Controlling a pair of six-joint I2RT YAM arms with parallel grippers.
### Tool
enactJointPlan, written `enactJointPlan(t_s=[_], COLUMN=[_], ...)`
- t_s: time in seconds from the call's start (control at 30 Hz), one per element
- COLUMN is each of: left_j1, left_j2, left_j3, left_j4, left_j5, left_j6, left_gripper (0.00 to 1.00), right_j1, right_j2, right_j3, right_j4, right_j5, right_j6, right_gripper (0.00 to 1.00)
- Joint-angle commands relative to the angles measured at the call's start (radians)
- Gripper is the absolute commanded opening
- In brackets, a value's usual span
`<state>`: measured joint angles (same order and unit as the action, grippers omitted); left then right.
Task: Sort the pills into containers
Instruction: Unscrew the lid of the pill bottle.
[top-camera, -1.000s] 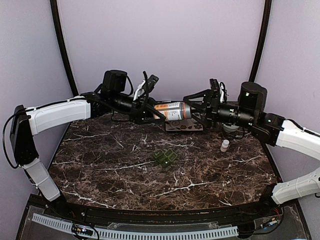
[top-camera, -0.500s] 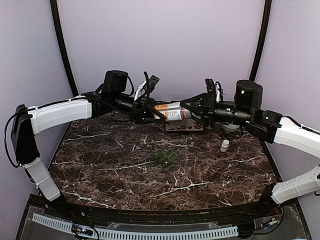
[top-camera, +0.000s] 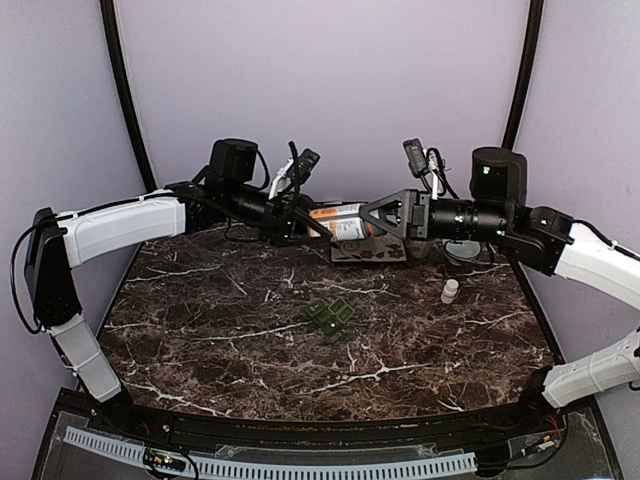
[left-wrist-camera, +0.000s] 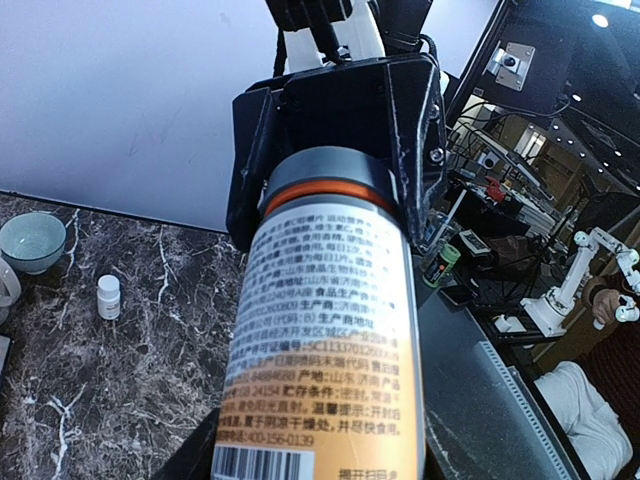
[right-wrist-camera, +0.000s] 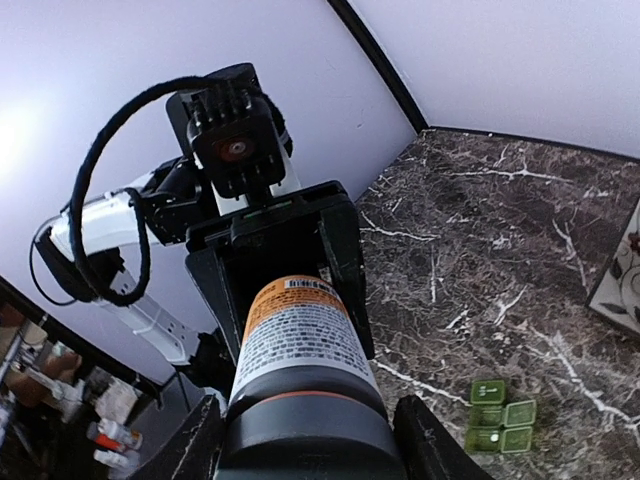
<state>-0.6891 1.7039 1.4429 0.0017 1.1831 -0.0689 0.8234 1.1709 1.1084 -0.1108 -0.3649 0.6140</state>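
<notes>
An orange-and-white labelled bottle (top-camera: 340, 221) hangs level above the back of the table, held from both ends. My left gripper (top-camera: 300, 222) is shut on its body (left-wrist-camera: 325, 330). My right gripper (top-camera: 385, 218) is shut on its black cap (right-wrist-camera: 305, 435), one finger (right-wrist-camera: 195, 445) on each side. The containers, a small dark-green pill organiser (top-camera: 331, 316), lie on the marble in the middle with some lids open (right-wrist-camera: 500, 415). A small white speck sits in one compartment; no other pills show.
A small white bottle (top-camera: 450, 291) stands at the right, near a pale green bowl (top-camera: 463, 255) partly hidden behind the right arm. A pale tray with a dark flower pattern (top-camera: 368, 252) lies under the held bottle. The same white bottle (left-wrist-camera: 108, 296) and bowl (left-wrist-camera: 32, 240) show in the left wrist view.
My right gripper has closed onto the bottle's cap and its wrist has rolled, swinging its camera to the top. The left arm and bottle have stayed put.
</notes>
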Motion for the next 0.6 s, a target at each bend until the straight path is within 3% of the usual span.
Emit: enactJointPlan(t_s=[0.0, 0.57], left_j1=[0.003, 0.004], left_j2=[-0.013, -0.021], left_j3=[0.029, -0.005], left_j4=[0.028, 0.035], left_j5=[0.037, 0.082], left_j6=[-0.044, -0.070], left_gripper=[0.00, 0.00], right_j1=[0.018, 0.013], right_j2=[-0.038, -0.101], right_j3=[-0.034, -0.086], right_j4=[-0.032, 0.050], right_j5=[0.027, 0.025], right_j6=[-0.300, -0.405], right_gripper=[0.27, 0.38])
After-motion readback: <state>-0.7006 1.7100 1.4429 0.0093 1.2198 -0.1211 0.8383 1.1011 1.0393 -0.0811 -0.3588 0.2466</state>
